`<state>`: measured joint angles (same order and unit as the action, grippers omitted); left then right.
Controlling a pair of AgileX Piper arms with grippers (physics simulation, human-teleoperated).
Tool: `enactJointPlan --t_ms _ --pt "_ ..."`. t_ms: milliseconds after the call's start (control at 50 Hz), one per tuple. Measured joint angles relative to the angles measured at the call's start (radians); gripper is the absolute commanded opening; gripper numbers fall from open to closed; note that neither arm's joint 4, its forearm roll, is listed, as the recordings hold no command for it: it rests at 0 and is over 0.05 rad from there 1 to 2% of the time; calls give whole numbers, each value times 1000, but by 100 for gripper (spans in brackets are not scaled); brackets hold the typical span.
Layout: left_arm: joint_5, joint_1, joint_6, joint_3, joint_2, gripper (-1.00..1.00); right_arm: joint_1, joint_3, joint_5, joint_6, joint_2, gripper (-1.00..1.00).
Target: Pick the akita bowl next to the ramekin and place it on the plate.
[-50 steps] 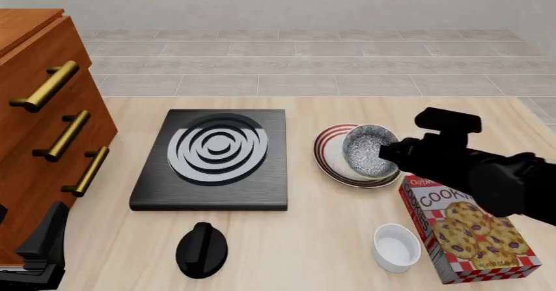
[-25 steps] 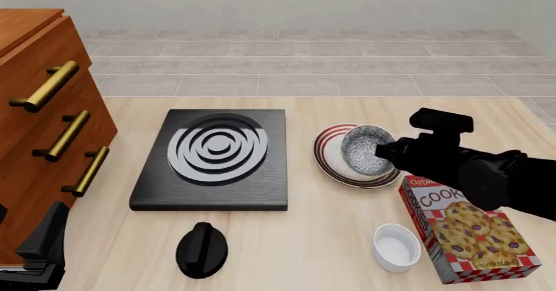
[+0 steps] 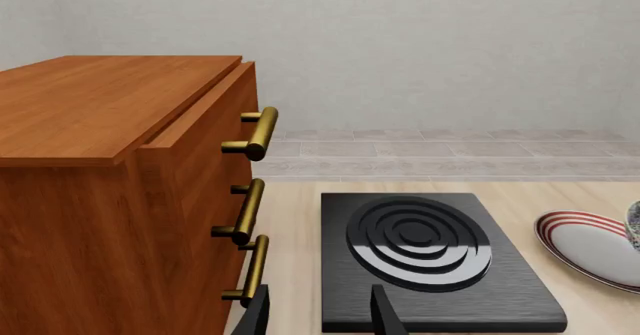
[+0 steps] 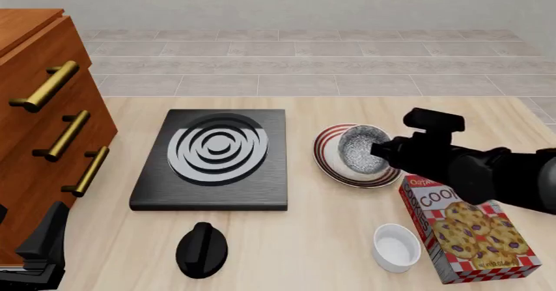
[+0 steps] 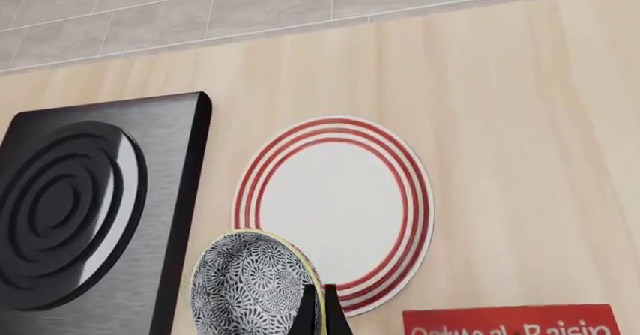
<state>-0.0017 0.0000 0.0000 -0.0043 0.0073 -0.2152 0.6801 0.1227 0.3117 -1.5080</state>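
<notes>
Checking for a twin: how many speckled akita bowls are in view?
1. The akita bowl hangs tilted over the red-ringed plate, gripped at its rim by the right gripper. A second may be hidden behind the arm.

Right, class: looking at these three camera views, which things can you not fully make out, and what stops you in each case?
- akita bowl: front view, right edge covered by the right gripper; whether it touches the plate is unclear.
- Cookie box: front view, lettering partly covered by the right arm; right wrist view cuts it at the edge.
- Left gripper: left wrist view, only the fingers show.
</notes>
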Motion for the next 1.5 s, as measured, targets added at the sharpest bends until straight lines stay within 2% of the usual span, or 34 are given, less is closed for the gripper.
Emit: enactJointPlan --t_ms 1500 --pt "0 0 0 0 0 100 45 87 87 -5 -225 -100"
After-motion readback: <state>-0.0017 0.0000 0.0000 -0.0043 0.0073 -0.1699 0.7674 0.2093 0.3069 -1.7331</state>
